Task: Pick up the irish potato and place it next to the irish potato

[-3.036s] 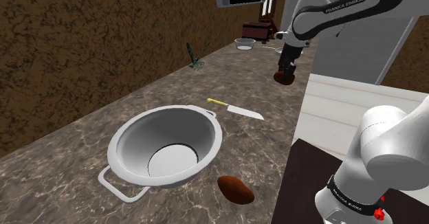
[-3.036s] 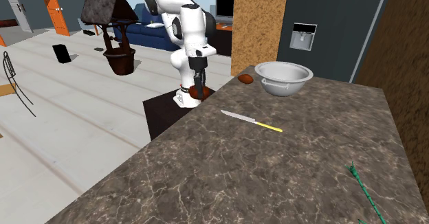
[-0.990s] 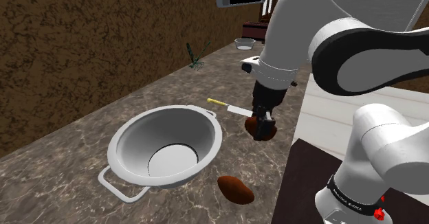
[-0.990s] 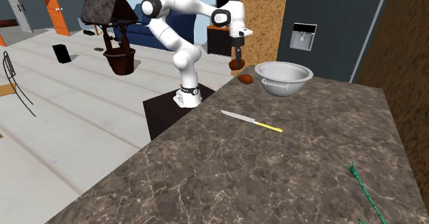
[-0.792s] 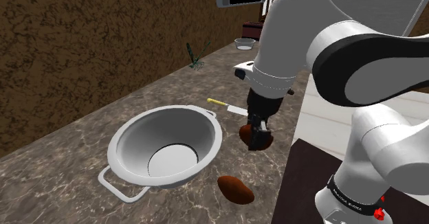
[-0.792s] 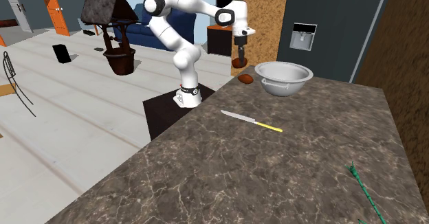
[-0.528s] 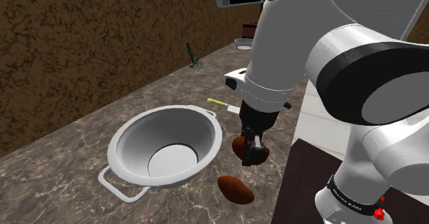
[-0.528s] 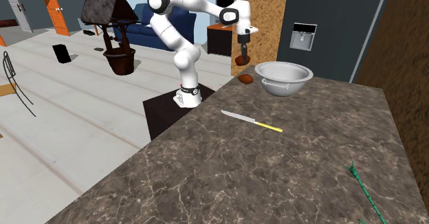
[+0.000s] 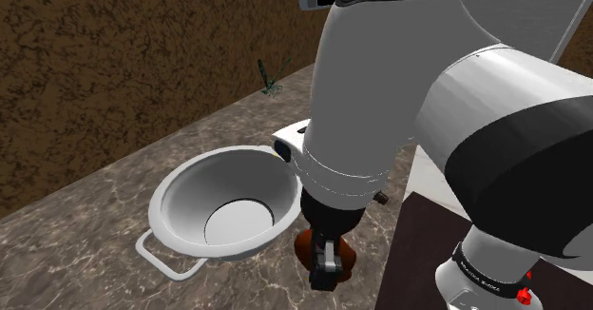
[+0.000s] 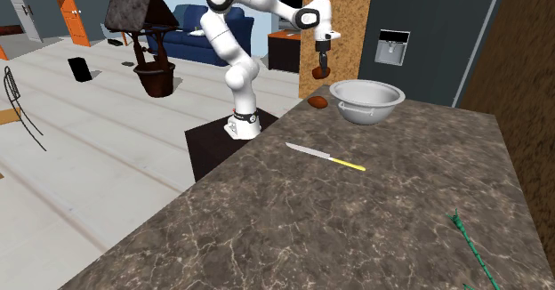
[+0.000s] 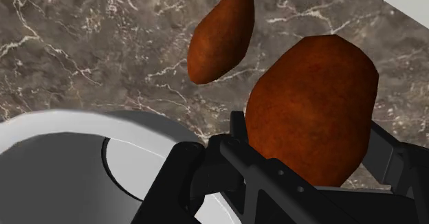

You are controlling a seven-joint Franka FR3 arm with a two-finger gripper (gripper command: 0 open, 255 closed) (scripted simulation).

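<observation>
Above the tabletop (image 11: 82,37), the pincer (image 11: 309,150) clasps the carried potato (image 11: 313,106); next, lower it beside the resting potato (image 11: 221,36), then release.

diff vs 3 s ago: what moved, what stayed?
The black gripper, shut on the reddish-brown oval potato throughout, carried it from above the far part of the brown veined counter to a spot beside the white two-handled bowl and over the second brown potato. Nothing was let go. That second potato, the bowl and the yellow-handled knife stayed put.
</observation>
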